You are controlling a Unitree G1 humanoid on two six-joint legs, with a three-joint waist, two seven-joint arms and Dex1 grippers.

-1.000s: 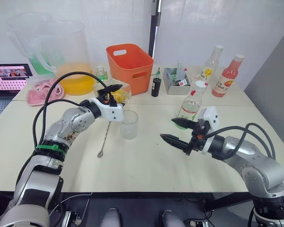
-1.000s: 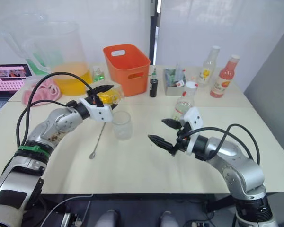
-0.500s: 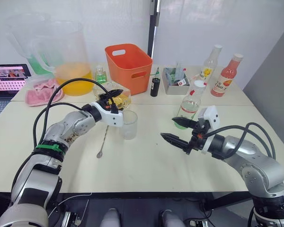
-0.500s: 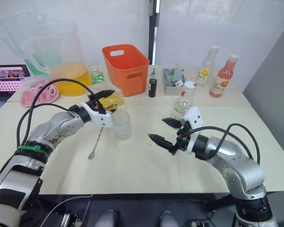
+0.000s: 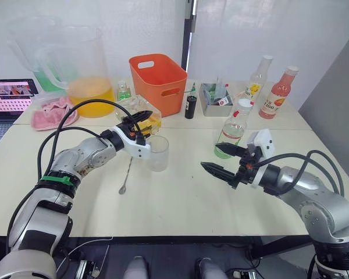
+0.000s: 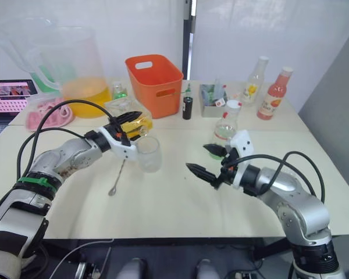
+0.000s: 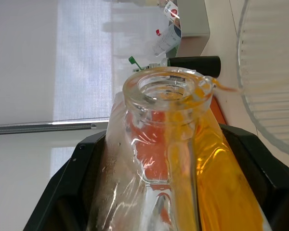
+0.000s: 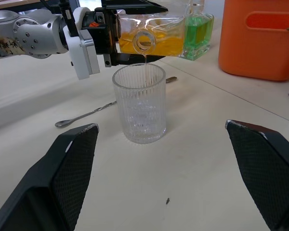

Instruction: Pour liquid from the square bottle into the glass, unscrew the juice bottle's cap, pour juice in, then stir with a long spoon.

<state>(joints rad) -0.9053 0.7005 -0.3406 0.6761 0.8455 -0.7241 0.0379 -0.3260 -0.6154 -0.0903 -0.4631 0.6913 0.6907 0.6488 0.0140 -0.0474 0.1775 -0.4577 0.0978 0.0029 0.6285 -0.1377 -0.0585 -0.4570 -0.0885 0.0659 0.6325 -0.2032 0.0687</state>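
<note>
The right claw (image 5: pixel 222 160) hovers wide open over bare worktop (image 5: pixel 180 203). Beyond, the left claw (image 5: pixel 141 121) grips the square bottle (image 8: pixel 149 41), tipped further than a second ago, its mouth over the glass (image 5: pixel 158 153), liquid (image 8: pixel 145 58) now trickling in. The long spoon (image 5: pixel 128 171) lies just beside the glass.
</note>
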